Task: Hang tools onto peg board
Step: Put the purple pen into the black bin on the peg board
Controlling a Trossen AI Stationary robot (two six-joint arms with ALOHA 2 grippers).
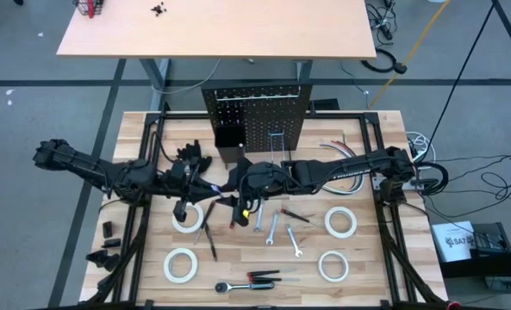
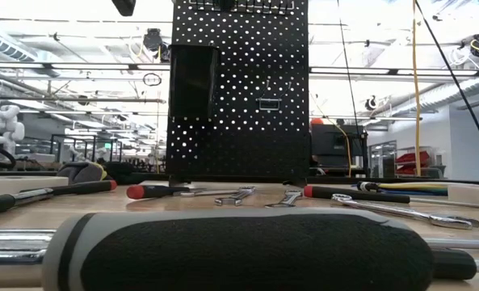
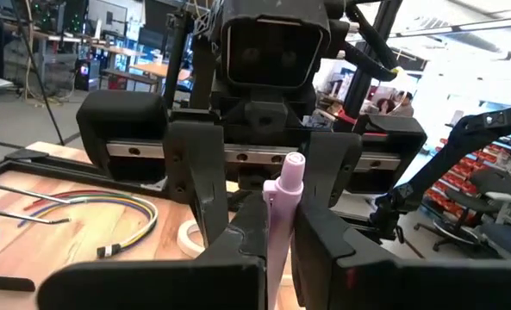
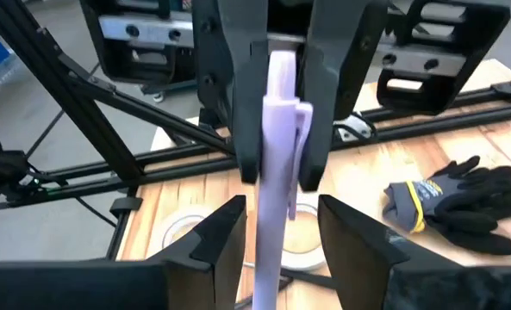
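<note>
Lilac plastic tool (image 3: pixel 283 215) sits clamped in the left gripper (image 3: pixel 277 250) before the peg board (image 1: pixel 257 120); the right gripper (image 4: pixel 277 228) stands parted around it for handover.

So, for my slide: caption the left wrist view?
Left gripper clamps a lilac tool; right gripper faces it.
</note>
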